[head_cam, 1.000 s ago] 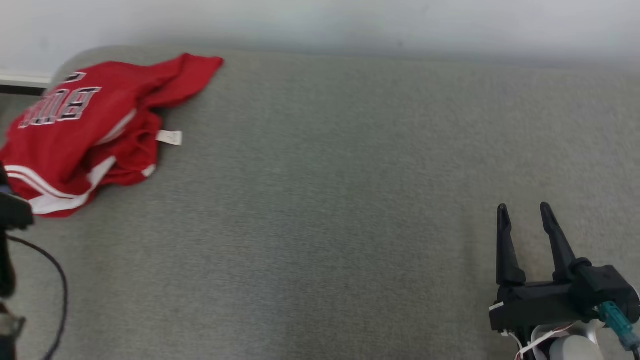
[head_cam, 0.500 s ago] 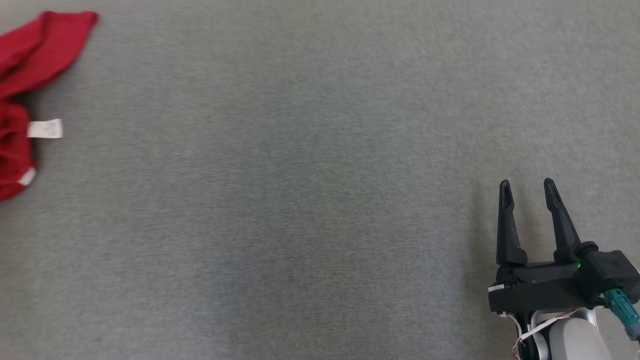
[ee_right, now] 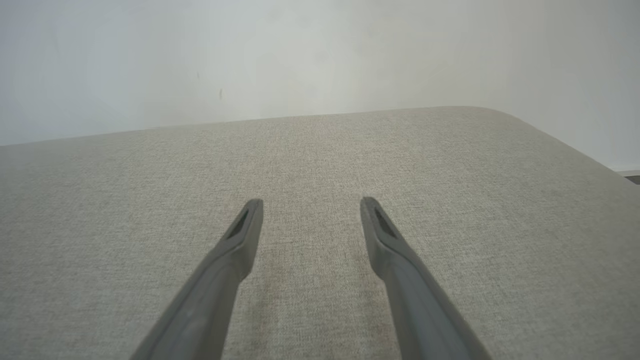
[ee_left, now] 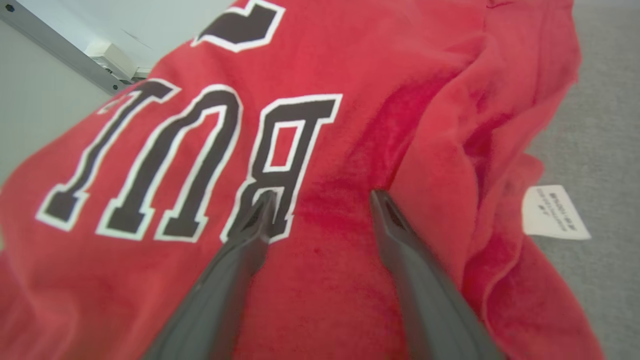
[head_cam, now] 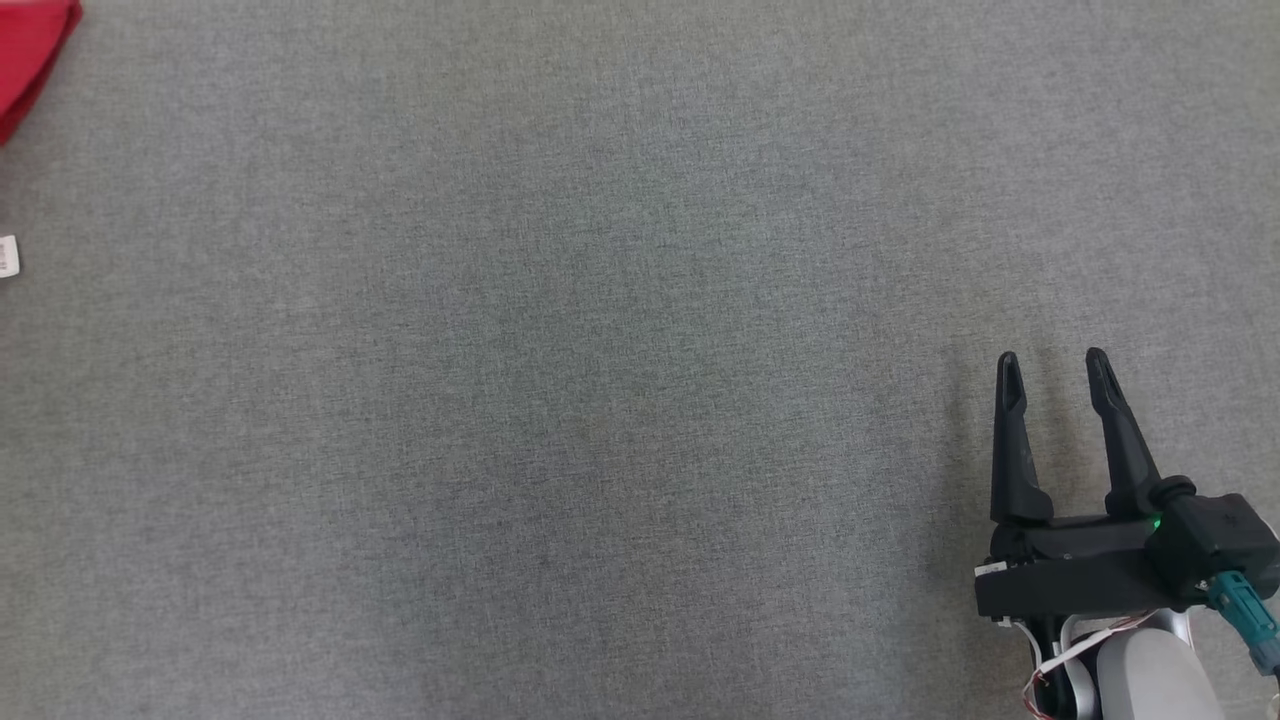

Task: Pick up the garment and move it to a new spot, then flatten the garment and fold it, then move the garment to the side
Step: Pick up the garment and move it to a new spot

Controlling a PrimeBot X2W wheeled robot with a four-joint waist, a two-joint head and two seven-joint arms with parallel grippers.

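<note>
Big grey fabric surface (head_cam: 600,350), red garment (head_cam: 30,55) tucked way off in the upper left corner of the head view

The top is a plain woven grey cloth, pretty even all over. In the right wrist view it ends in a rounded far corner at the upper right, against a pale wall (ee_right: 300,50). The right gripper (head_cam: 1052,356) sits at the lower right of the head view, fingers spread apart with nothing between them, just over bare cloth. The left wrist view is mostly garment, rumpled, with black and white lettering. Its white label (ee_left: 555,212) lies on the grey at the right. The left gripper (ee_left: 322,197) is also spread wide and grasping nothing, tips over the lettering and plain red cloth, though I can't tell if they touch. There's a grey trim strip (ee_left: 60,65) on the wall at the upper left there.
</note>
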